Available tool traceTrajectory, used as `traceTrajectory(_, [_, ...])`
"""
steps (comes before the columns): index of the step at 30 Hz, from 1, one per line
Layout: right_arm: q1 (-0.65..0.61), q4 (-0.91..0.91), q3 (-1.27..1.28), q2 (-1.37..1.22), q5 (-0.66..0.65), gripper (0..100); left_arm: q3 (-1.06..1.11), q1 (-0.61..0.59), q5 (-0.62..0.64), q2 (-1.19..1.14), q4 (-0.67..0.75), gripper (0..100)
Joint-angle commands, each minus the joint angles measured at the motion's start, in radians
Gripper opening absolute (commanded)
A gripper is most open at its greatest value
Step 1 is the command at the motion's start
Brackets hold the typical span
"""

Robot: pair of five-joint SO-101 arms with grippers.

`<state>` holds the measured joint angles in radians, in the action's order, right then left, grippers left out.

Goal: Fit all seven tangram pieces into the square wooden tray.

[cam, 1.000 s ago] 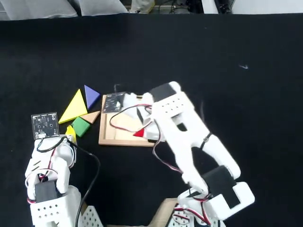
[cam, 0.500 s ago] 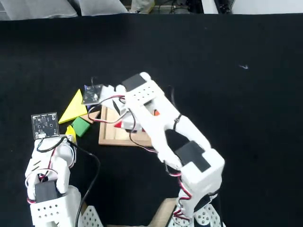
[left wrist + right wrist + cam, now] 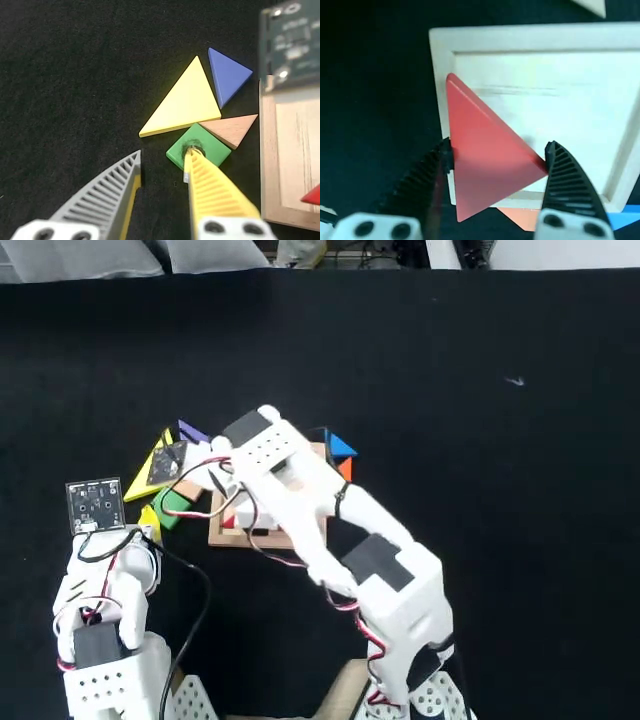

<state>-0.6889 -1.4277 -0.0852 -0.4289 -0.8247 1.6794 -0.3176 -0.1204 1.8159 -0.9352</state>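
Observation:
The square wooden tray (image 3: 216,537) (image 3: 520,31) lies left of the table's centre. My right gripper (image 3: 232,515) (image 3: 497,157) is over the middle of the tray's near side, shut on the red triangle (image 3: 228,523) (image 3: 485,170), which overlaps the rim. A yellow triangle (image 3: 185,100), blue-violet triangle (image 3: 227,75), bare-wood triangle (image 3: 230,130) and green square (image 3: 210,147) lie together left of the tray. My left gripper (image 3: 162,160) (image 3: 148,525) stands open beside them, its yellow fingertip (image 3: 190,155) at the green square's edge.
A blue piece (image 3: 340,445) and an orange piece (image 3: 345,468) lie just outside the tray's right rim. The right arm (image 3: 300,500) covers much of the tray. Its camera board (image 3: 165,462) hangs over the yellow triangle. Black cloth stretches far and right.
The right arm has swung left across the tray, carrying the red triangle from its right side to the middle of its near side. The blue and orange pieces came into sight. The left arm kept still.

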Motion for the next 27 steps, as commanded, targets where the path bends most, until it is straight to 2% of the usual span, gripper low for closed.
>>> traceTrajectory(1, [-0.020, 0.000, -0.058, 0.005, 0.037, 21.2, 0.019, 0.004, 0.000, 0.008, -0.002, 15])
traceTrajectory(16, [-0.020, -0.017, -0.048, 0.004, 0.060, 21.7, 0.019, 0.004, 0.000, 0.008, -0.002, 15])
traceTrajectory(22, [-0.020, -0.020, -0.048, 0.004, 0.103, 30.9, 0.019, 0.004, 0.000, 0.008, 0.000, 15])
traceTrajectory(27, [-0.020, -0.021, -0.048, 0.004, 0.095, 31.2, 0.019, 0.004, 0.000, 0.008, 0.000, 15])
